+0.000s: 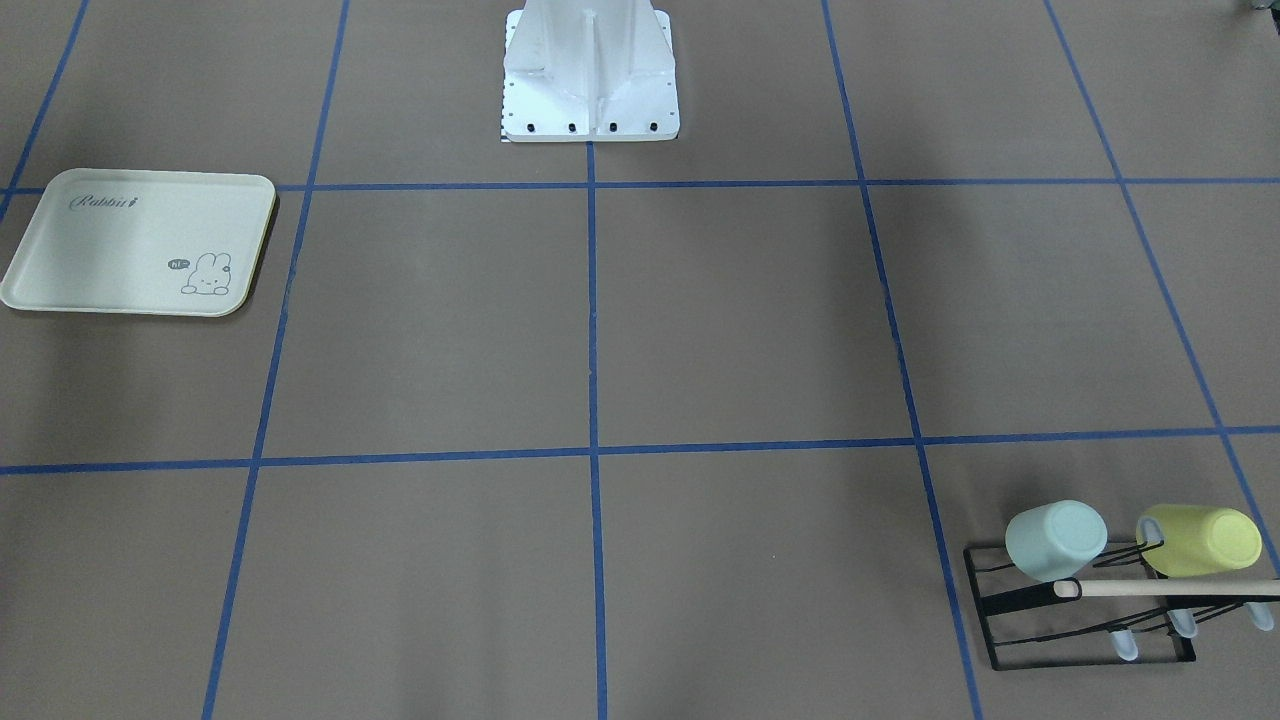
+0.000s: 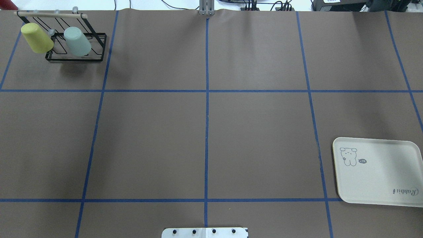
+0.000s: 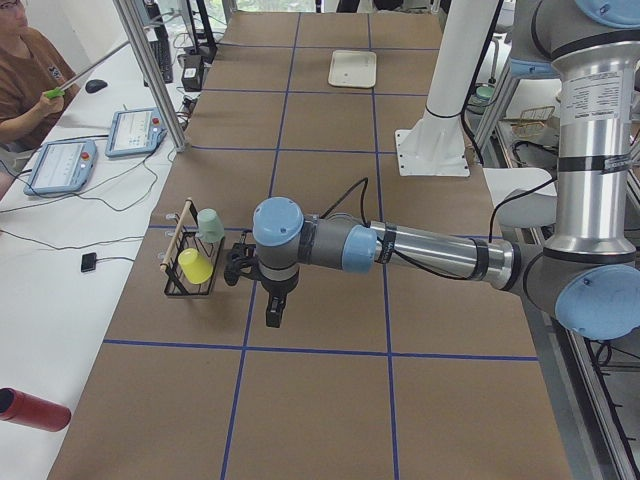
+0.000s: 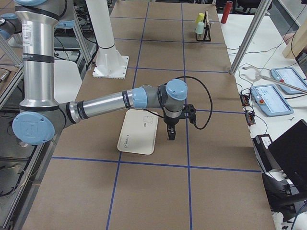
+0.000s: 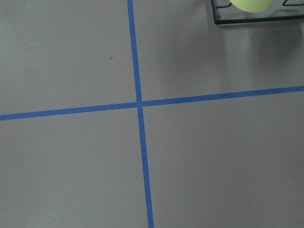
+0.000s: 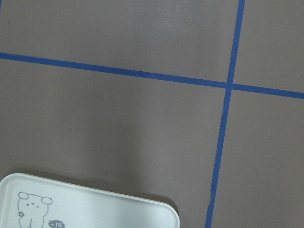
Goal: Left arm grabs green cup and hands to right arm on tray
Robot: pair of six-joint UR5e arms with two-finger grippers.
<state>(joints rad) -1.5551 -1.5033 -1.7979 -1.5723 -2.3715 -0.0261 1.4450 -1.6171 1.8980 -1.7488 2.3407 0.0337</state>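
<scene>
Opening reach, seemingly; needs the left tool (image 3: 272,318) brought to the green cup (image 2: 77,43) racked at ten o'clock on the tabletop (image 2: 257,132); both that and the right tool (image 4: 171,134) are empty; cannot tell whether either is open.

Counts on the surface
Two cups: one green cup (image 1: 1055,540), one yellow-green cup (image 1: 1200,541). One black wire rack (image 2: 76,60), one cream tray (image 1: 130,245), two arms: left arm (image 3: 420,251), right arm (image 4: 108,102).

The left arm (image 3: 430,252) stretches out nearly level, wrist bent so the left gripper (image 3: 272,312) points straight down. The right arm (image 4: 105,103) reaches out likewise, the right gripper (image 4: 171,133) hanging downward. Whether either gripper is parted cannot be told.
</scene>
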